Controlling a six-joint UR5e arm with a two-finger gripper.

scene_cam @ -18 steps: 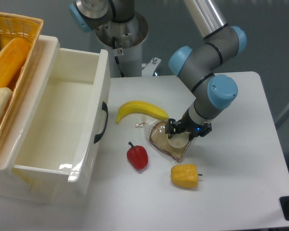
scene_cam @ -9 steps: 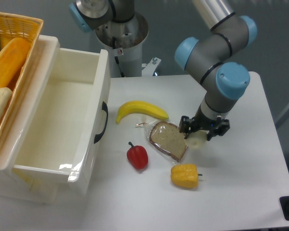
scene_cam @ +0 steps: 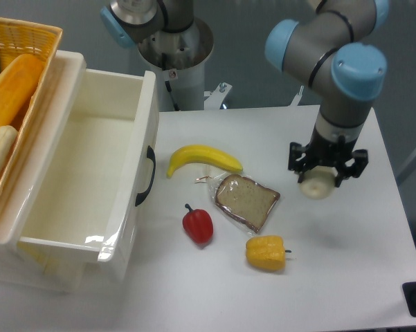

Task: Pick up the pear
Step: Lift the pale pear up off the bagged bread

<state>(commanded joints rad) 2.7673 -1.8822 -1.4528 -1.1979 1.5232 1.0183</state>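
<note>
The gripper [scene_cam: 326,174] clenched the pear [scene_cam: 317,185], right of the bread slice [scene_cam: 248,200]; glossy, light, probably slippery, so gripping its widest middle looked safest.

A yellow banana [scene_cam: 204,158] lies on the white table [scene_cam: 346,277] just right of a white bin [scene_cam: 90,180]. A wrapped bread slice [scene_cam: 247,201] sits near it, a red pepper [scene_cam: 198,225] to its left, a yellow pepper [scene_cam: 266,252] nearer. A wicker basket [scene_cam: 17,76] holding produce stands far left.
</note>
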